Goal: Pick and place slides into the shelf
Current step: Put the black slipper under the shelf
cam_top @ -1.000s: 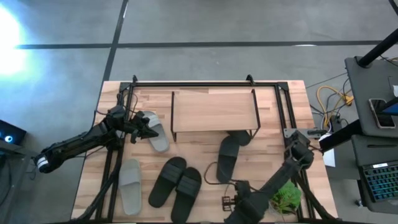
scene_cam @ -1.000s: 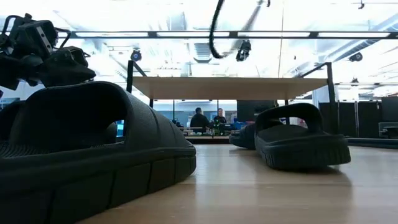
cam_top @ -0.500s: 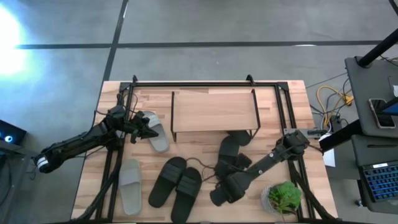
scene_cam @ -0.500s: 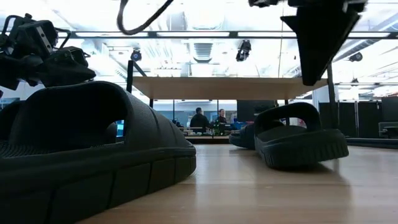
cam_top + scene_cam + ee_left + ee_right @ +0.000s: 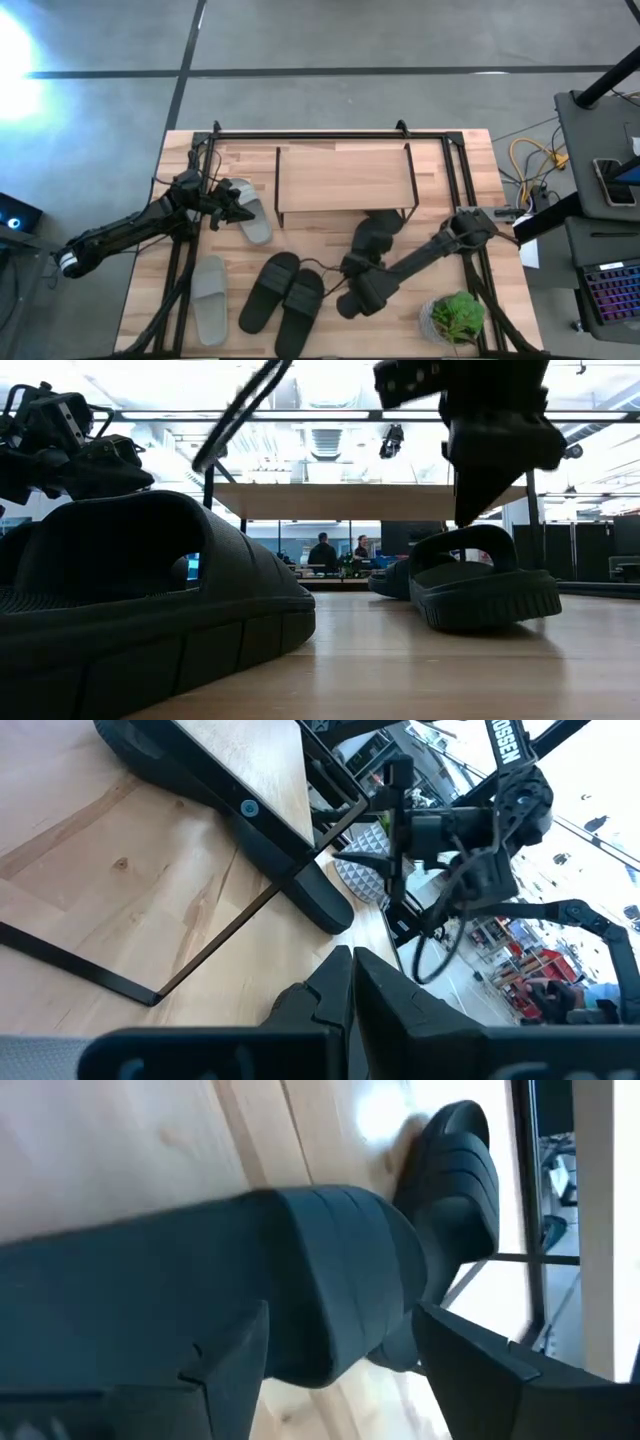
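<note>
The shelf stands at the table's far middle. One black slide lies in front of it, and a second lies partly under its near right corner. My right gripper is open just above the first black slide, a finger on either side of its strap. Two more black slides lie near the front edge. A grey slide lies left of them. My left gripper is shut, hovering over another grey slide left of the shelf.
A potted plant stands at the near right corner, beside the right arm. Black frame rails run along the table's far edge and both sides. A thin cable loops between the black slides. Bare wood lies between the shelf and the front slides.
My right gripper has swung from the near edge beside the plant toward the table's left and far side, coming in over the black slide in front of the shelf. It has rolled about its own axis on the way. The slides have not moved.
</note>
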Robot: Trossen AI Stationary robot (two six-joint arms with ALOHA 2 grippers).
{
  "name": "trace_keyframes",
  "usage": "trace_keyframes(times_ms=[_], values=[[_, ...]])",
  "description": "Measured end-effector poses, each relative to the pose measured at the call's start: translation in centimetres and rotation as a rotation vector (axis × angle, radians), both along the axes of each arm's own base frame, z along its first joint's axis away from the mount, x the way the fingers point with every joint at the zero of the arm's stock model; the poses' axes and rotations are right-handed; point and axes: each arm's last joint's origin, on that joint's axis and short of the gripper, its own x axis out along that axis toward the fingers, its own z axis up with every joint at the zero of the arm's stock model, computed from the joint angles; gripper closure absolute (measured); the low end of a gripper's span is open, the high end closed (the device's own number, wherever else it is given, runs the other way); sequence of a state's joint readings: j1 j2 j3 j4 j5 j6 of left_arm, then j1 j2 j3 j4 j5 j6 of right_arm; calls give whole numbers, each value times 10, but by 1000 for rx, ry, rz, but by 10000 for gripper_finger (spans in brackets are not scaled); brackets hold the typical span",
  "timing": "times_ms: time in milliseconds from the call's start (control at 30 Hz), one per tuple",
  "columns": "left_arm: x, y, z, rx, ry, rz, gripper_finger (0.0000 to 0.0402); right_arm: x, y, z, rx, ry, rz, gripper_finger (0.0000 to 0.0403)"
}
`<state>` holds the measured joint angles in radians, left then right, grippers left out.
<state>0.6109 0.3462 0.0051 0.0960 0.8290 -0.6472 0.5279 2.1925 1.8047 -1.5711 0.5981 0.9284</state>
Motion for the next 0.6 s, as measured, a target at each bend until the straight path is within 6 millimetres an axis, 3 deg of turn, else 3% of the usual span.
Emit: trace_keyframes(times_ms=[433,600], values=[[0,0,0,1,-1,0,402,4,-26,-31,8,91,21,168],[0,0,0,1,-1,0,402,4,-41,-39,-48,125,26,207]])
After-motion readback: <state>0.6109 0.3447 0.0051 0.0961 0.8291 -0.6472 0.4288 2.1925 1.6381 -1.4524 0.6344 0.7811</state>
